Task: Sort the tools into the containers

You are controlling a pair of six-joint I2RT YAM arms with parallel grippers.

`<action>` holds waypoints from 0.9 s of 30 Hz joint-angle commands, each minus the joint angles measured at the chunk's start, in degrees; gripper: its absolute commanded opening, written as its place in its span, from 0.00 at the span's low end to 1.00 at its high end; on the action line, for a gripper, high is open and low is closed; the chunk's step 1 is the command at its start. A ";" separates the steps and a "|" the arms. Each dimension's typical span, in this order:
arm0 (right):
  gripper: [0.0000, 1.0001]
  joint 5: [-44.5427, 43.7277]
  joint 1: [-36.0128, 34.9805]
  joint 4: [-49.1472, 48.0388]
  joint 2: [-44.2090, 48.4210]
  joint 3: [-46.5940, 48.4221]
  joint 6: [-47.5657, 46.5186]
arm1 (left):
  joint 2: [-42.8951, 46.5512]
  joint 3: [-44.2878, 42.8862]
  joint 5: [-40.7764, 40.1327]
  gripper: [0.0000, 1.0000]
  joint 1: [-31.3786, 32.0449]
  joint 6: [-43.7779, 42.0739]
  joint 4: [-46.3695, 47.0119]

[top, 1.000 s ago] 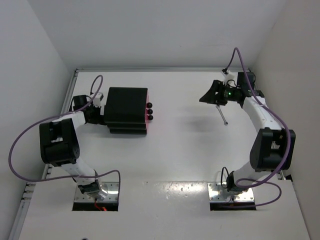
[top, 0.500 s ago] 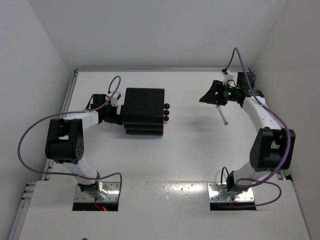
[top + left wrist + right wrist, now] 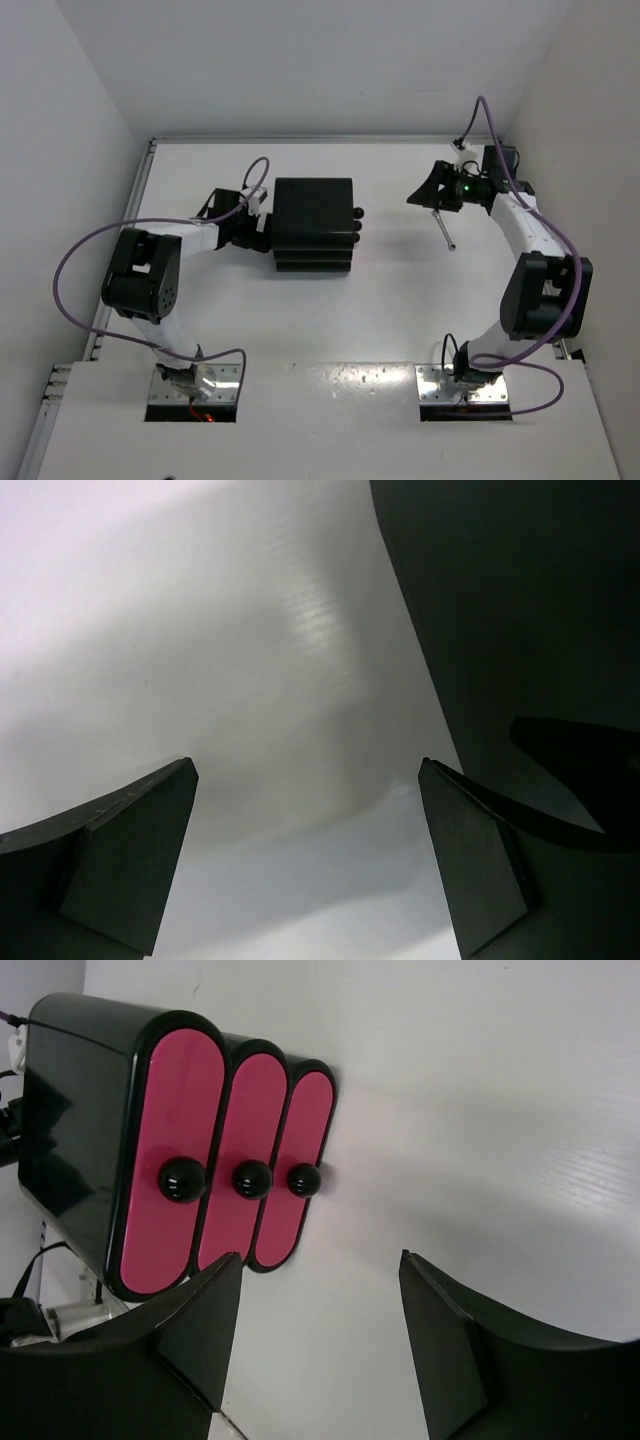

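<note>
The black three-tier cabinet [image 3: 313, 222] stands left of the table's middle, its round knobs [image 3: 356, 225] facing right. In the right wrist view its three magenta-pink drawers [image 3: 170, 1160] are all shut. My left gripper [image 3: 260, 229] is open against the cabinet's left side; in the left wrist view [image 3: 305, 765] the black cabinet wall [image 3: 520, 620] fills the right, beside my right finger. My right gripper [image 3: 421, 196] is open and empty, hovering at the far right and facing the drawers [image 3: 320, 1258]. A thin metal rod [image 3: 446, 233] lies on the table just near of it. The other tools are out of view.
White walls close in the table at the left, back and right. The raised table edge [image 3: 140, 190] runs behind my left arm. Purple cables loop off both arms [image 3: 75, 270].
My left gripper has pushed the cabinet to the right, toward the table's middle, across both earlier frames. The right gripper has shifted slightly to the right. The rod has not moved.
</note>
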State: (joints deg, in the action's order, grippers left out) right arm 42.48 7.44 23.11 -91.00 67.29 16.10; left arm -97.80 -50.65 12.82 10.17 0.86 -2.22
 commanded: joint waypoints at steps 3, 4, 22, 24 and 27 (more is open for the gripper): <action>0.64 -1.26 1.08 0.09 -0.14 0.30 -1.86 | -1.95 -3.93 0.45 1.00 2.22 1.94 2.48; 0.64 -1.26 1.08 0.09 -0.14 0.30 -1.86 | -2.83 -5.41 1.24 1.00 2.83 2.47 2.48; 0.59 -14.96 1.08 6.06 -3.65 5.30 -12.91 | 3.03 -10.25 -4.03 1.00 1.44 3.09 -2.87; 0.57 -18.21 1.69 8.69 -4.88 8.63 -15.64 | 5.33 -12.53 -5.34 1.00 -1.45 1.18 -5.76; 0.52 -21.90 1.70 15.19 -11.62 16.17 -21.36 | 9.20 -15.61 -6.93 1.00 -4.53 -2.51 -14.18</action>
State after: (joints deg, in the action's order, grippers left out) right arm 26.55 8.62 32.88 -98.50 75.55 2.28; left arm -94.63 -61.76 8.10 8.97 2.02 -10.26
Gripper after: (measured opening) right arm 0.537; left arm 0.997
